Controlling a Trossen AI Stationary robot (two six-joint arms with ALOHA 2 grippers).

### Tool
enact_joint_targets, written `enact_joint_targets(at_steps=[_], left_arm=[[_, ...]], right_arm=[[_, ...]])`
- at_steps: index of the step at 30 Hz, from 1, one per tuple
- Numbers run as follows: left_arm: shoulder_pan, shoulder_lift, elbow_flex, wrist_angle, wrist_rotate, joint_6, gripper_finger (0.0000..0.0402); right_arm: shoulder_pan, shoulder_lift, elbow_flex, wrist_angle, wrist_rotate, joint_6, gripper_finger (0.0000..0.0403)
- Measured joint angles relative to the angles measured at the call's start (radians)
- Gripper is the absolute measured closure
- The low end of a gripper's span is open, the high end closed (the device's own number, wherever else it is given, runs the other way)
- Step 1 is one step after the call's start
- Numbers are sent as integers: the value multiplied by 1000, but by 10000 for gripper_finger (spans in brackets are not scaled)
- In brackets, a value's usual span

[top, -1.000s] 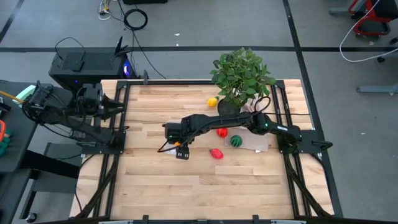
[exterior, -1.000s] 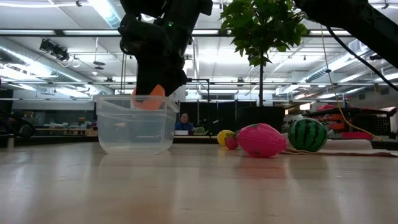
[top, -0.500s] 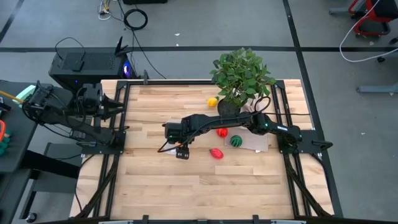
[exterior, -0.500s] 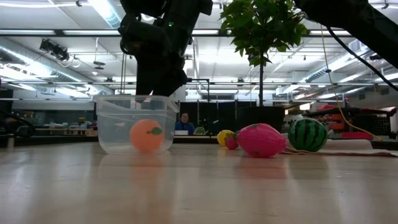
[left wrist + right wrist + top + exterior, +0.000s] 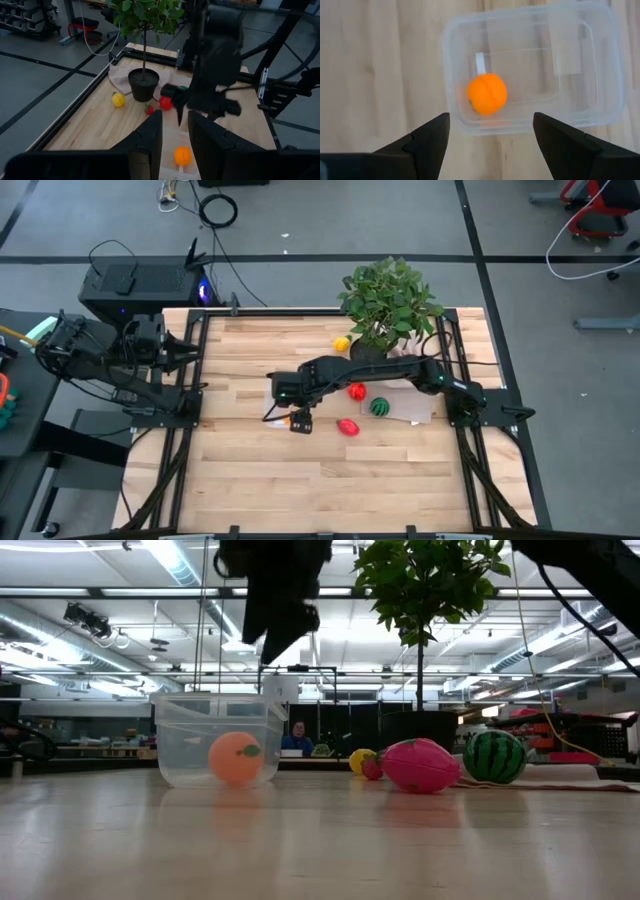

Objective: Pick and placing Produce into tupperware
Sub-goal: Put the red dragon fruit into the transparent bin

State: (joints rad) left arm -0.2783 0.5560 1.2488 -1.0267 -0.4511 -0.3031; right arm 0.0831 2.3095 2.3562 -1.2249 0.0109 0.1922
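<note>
A round orange fruit [image 5: 486, 94] is lying inside the clear rectangular plastic tupperware [image 5: 600, 65]. The right gripper [image 5: 490, 131] is being held spread and empty above. Light, smooth produce is judged best grasped across its middle.

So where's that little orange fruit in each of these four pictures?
High view: orange fruit mid-table, under the right gripper.
Low view: left, inside the tupperware.
Left wrist view: bottom centre.
Right wrist view: centre.
Shared landmark: the tupperware.
</note>
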Motion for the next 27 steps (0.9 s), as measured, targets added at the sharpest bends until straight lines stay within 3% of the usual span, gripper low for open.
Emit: enact_joint_targets(at_steps=[16, 21, 27], left_arm=[[0, 0, 0, 1, 0, 0, 301], [0, 0, 0, 0, 0, 0, 301], [0, 0, 0, 0, 0, 0, 301]], right_arm=[[130, -59, -1, -292, 44, 178, 126], [146, -73, -1, -245, 72, 197, 134], [158, -97, 0, 2, 137, 136, 135]])
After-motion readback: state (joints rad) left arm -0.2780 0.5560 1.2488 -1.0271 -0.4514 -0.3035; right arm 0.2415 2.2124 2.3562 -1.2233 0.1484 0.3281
